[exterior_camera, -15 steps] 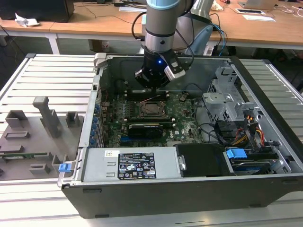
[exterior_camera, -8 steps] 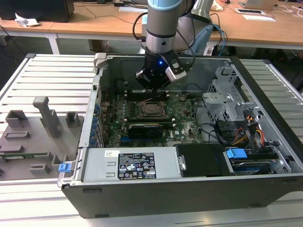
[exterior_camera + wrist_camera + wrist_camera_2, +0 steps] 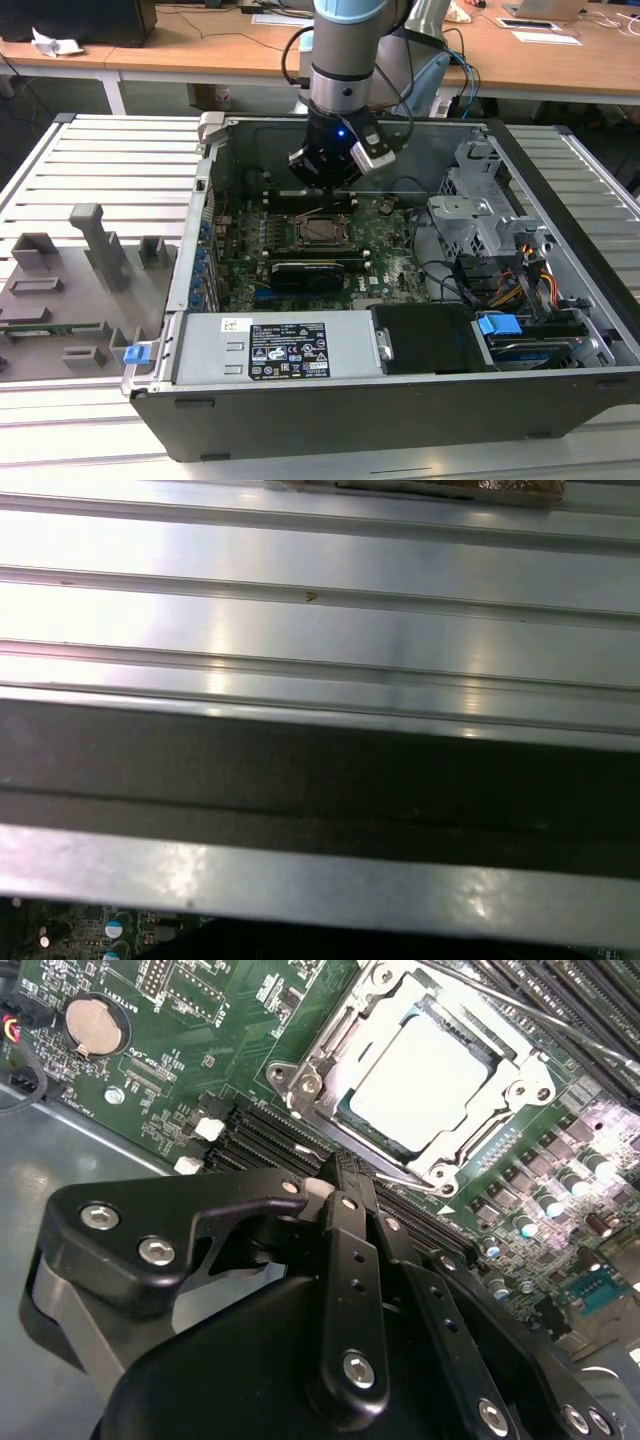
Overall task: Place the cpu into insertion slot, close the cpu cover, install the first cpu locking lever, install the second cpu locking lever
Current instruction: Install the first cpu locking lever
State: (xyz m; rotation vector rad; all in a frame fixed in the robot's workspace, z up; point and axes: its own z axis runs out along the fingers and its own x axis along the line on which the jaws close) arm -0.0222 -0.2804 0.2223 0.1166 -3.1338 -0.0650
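The second wrist view shows the gripper (image 3: 345, 1175) clenched empty beside the cpu cover (image 3: 425, 1065), closed over the cpu (image 3: 420, 1070), while the exterior view adds the case (image 3: 400, 400).

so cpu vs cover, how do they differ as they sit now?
In the second wrist view the cpu is a solid, plain silvery square; the cover is a frame with a big square cut-out and screws at its corners. The cpu sits inside; the cover runs around it, lying flat over the slot with the cpu showing through the cut-out. Both are silvery metal and square.
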